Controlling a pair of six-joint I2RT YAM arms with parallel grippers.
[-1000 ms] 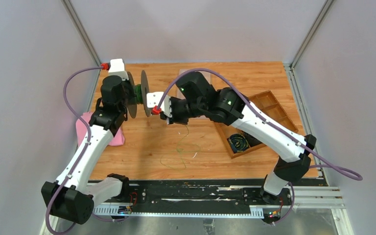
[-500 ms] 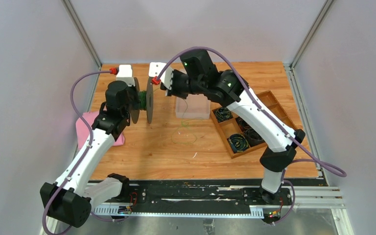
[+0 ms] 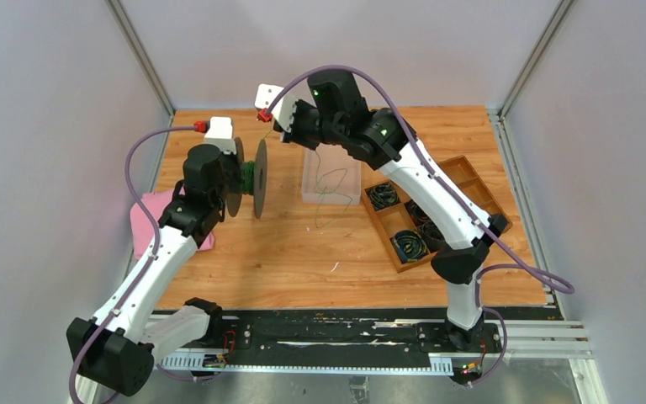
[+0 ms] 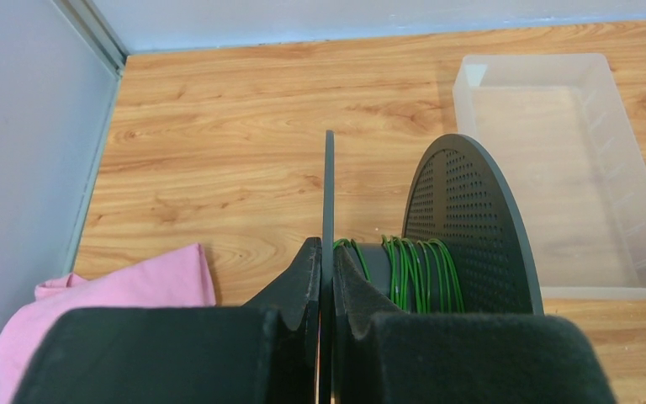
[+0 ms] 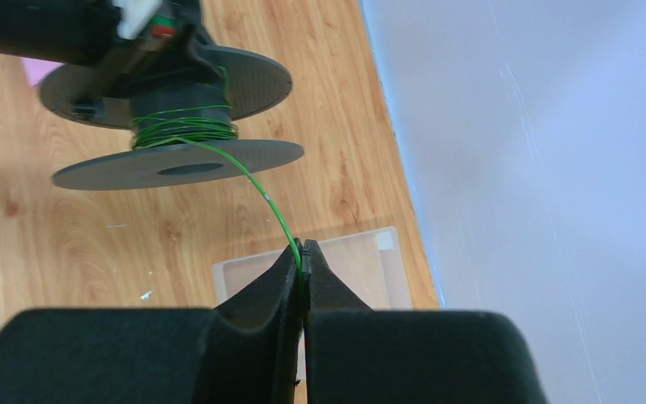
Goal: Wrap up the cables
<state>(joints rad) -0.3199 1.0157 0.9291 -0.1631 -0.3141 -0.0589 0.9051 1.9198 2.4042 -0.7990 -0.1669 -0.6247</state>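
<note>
A black spool (image 3: 256,178) is held on its side above the table's left half. My left gripper (image 3: 233,178) is shut on its thin near flange (image 4: 329,181); in the left wrist view, the left gripper (image 4: 328,252) pinches that disc edge-on. Green cable (image 4: 420,268) is wound on the hub beside the perforated far flange (image 4: 471,219). My right gripper (image 3: 262,119) is raised behind the spool. In the right wrist view, the right gripper (image 5: 303,251) is shut on the cable (image 5: 256,183), which runs in a slack curve to the spool (image 5: 177,109). A loose tail (image 3: 330,181) hangs over the bin.
A clear plastic bin (image 3: 309,199) sits mid-table, to the right of the spool (image 4: 555,290). A wooden compartment tray (image 3: 464,168) with dark coiled bundles lies at the right. A pink cloth (image 3: 145,225) lies by the left wall. Grey walls enclose the table.
My right gripper rose and swung from in front of the spool to behind it with the cable. The loose tail lifted off the table. The left gripper and spool shifted slightly right.
</note>
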